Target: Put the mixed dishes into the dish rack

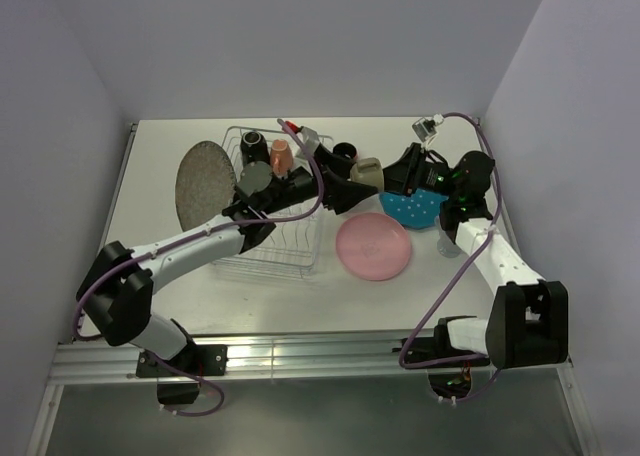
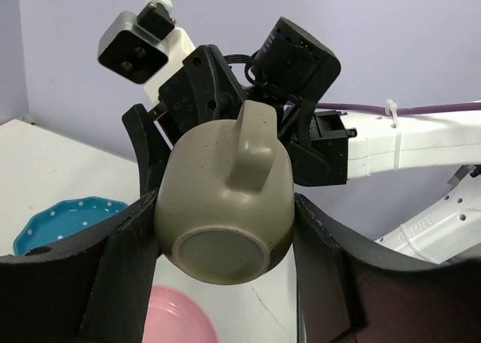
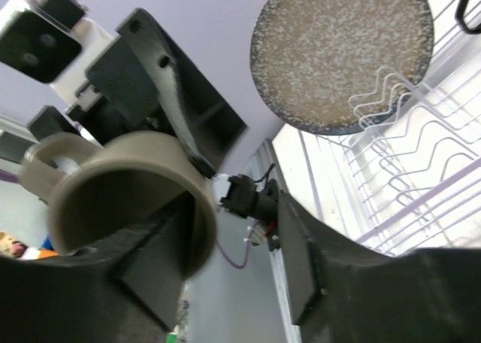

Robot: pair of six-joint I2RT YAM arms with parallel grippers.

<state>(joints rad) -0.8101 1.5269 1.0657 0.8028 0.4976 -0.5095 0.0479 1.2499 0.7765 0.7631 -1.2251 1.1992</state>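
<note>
A grey-beige mug (image 1: 367, 173) hangs in the air between my two grippers, right of the dish rack (image 1: 268, 258). My left gripper (image 1: 352, 190) is shut on it: in the left wrist view both fingers press the sides of the mug (image 2: 224, 204), base toward the camera. My right gripper (image 1: 402, 176) faces it from the other side. In the right wrist view its jaws stand wide; one finger (image 3: 146, 264) sits at the mug's mouth (image 3: 124, 196), the other finger (image 3: 301, 256) is well apart from it.
The grey speckled plate (image 1: 205, 181) stands at the rack's left end. A black mug (image 1: 253, 141) and a pink mug (image 1: 281, 156) sit in the rack. The pink plate (image 1: 373, 246) and teal dotted plate (image 1: 412, 208) lie on the table; another black mug (image 1: 345, 151) stands behind.
</note>
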